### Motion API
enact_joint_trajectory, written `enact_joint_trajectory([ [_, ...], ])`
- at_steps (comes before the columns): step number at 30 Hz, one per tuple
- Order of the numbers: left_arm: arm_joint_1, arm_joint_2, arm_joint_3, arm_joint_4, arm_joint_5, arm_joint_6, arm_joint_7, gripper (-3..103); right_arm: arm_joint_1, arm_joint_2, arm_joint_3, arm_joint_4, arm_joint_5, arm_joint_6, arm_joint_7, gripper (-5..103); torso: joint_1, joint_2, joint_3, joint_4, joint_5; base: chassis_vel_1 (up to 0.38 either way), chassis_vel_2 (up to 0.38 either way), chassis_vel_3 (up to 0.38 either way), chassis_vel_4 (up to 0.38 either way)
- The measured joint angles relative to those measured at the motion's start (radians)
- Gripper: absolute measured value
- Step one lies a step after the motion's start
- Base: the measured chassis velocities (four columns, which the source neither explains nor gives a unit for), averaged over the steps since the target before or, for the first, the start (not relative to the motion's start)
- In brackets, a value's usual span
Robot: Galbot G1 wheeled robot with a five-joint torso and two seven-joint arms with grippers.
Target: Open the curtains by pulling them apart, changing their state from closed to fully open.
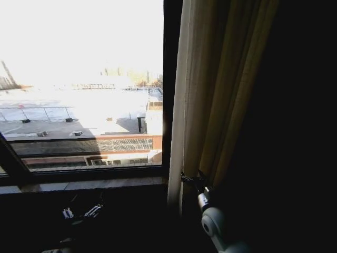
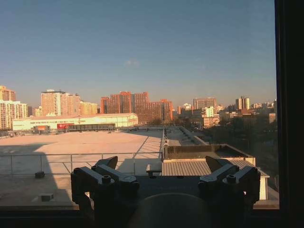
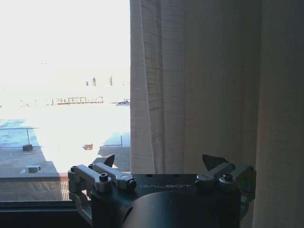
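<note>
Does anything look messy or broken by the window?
Nothing looks broken or spilled. The curtain hangs bunched in neat folds on the right, with the right pincer open at its left edge. The left pincer sits open below the windowsill.

Strong daylight pours in through the glass window (image 1: 84, 84). In the head view the sky and rooftops burn out to white, while the room below the sill and beside the sheer cream pleated curtain (image 1: 221, 89) sinks to near black. That fabric glows warm where sun passes through it. In the right wrist view the outdoors is again blown out, the curtain (image 3: 204, 80) lighter at its left edge. The left wrist view is well exposed: blue sky, sunlit buildings, long roof shadows.
</note>
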Motion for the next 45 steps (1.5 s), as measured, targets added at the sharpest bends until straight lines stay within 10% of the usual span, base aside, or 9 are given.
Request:
enact_joint_trajectory([
  [45, -0.009, 0.003, 0.005, 0.025, 0.002, 0.001, 0.004, 100, 0.06, 0.026, 0.032, -0.097, -0.018, 0.014, 0.025, 100, 0.001, 0.0, 0.0, 0.0, 0.0003, 0.002, 0.075, -0.006, -0.08],
])
